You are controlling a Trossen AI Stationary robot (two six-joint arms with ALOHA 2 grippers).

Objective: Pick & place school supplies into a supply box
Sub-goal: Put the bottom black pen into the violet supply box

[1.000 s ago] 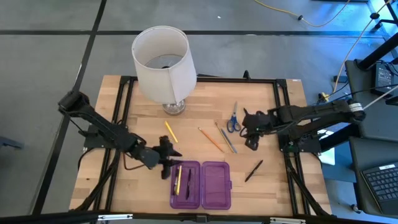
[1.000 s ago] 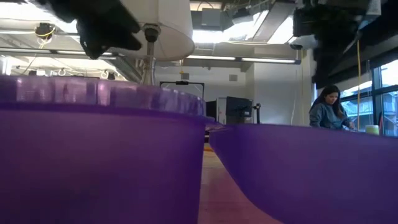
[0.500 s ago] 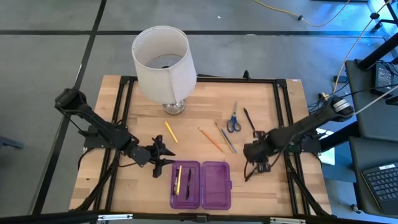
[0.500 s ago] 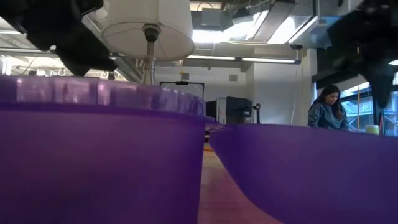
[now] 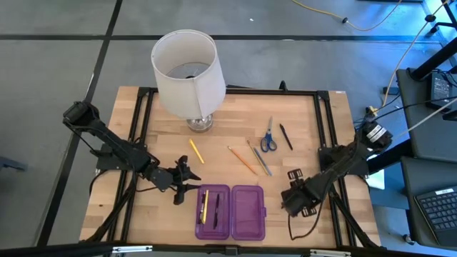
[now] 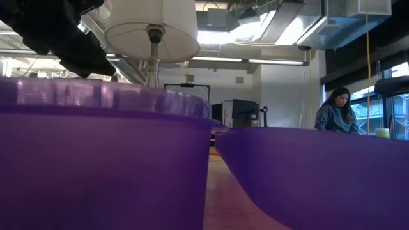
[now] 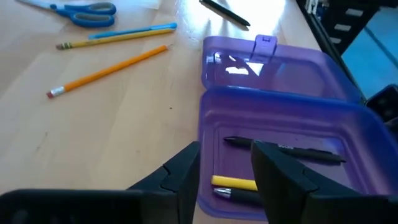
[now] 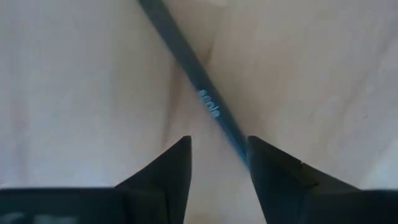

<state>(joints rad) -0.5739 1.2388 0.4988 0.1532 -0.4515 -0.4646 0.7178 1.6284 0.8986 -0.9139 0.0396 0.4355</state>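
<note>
Wooden tabletop (image 5: 228,118): right gripper (image 8: 217,158), jaws parted, straddles a dark pen (image 8: 186,62) right of the purple supply box (image 5: 248,212) (left gripper (image 7: 225,171) waits released); closing comes next.

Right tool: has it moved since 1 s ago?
Yes. In the high view the right tool has swung from beside the scissors toward the table's near edge, now right of the purple pencil case, over a dark pen.

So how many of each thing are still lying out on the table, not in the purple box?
Pencils: 4
Pens: 2
Scissors: 1
Total: 7
</note>
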